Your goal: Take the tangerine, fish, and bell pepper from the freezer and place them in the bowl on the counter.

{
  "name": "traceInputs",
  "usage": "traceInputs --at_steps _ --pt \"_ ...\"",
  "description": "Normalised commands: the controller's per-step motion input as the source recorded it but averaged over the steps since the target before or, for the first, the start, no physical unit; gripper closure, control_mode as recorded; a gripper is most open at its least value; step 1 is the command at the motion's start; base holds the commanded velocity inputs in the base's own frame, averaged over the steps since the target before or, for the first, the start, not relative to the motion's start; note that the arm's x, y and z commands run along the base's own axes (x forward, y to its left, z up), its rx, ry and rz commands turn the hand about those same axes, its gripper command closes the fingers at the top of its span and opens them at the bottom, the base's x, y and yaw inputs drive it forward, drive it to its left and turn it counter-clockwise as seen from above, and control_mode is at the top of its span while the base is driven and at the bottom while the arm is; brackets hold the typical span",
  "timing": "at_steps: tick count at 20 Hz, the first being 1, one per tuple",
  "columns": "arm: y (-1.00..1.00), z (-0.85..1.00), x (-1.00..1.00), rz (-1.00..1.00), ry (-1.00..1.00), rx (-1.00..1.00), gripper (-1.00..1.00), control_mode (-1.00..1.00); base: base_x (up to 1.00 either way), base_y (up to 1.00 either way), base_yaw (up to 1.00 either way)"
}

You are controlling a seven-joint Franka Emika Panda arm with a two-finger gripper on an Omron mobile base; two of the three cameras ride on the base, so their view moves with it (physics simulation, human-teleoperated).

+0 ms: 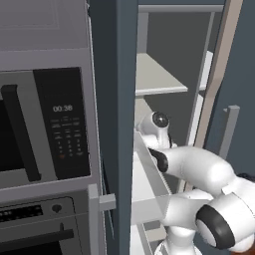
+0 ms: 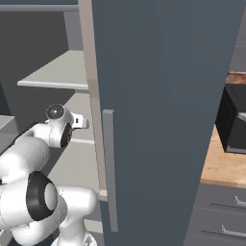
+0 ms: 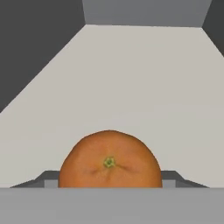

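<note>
In the hand view the tangerine (image 3: 109, 159), a smooth orange ball with a small green navel, sits between my two dark fingertips (image 3: 50, 180). My gripper (image 3: 109, 183) is shut on it, the tips pressing against its sides. It is held over a pale grey shelf (image 3: 131, 78) inside the freezer (image 1: 112, 99). My white arm (image 1: 199, 167) reaches in past the freezer's open door (image 2: 163, 96). The fish, the bell pepper and the bowl are out of view. A strip of the beige-orange counter (image 2: 223, 166) shows at the right.
A black-fronted microwave (image 1: 45, 124) and an oven (image 1: 35, 224) stand left of the freezer. The open door is on the left, by the microwave. A black appliance (image 2: 233, 120) stands on the counter above grey drawers (image 2: 221, 216). Another freezer shelf (image 1: 154, 74) hangs above my wrist.
</note>
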Motion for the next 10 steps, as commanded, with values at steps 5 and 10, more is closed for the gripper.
traceInputs --at_steps 5,10 --pt "-0.21 0.35 -0.27 -0.10 0.10 0.00 1.00 -1.00 0.00 0.00 0.00" --pt "-0.23 0.13 -0.28 -0.05 0.06 0.00 1.00 -1.00 0.00 0.00 0.00"
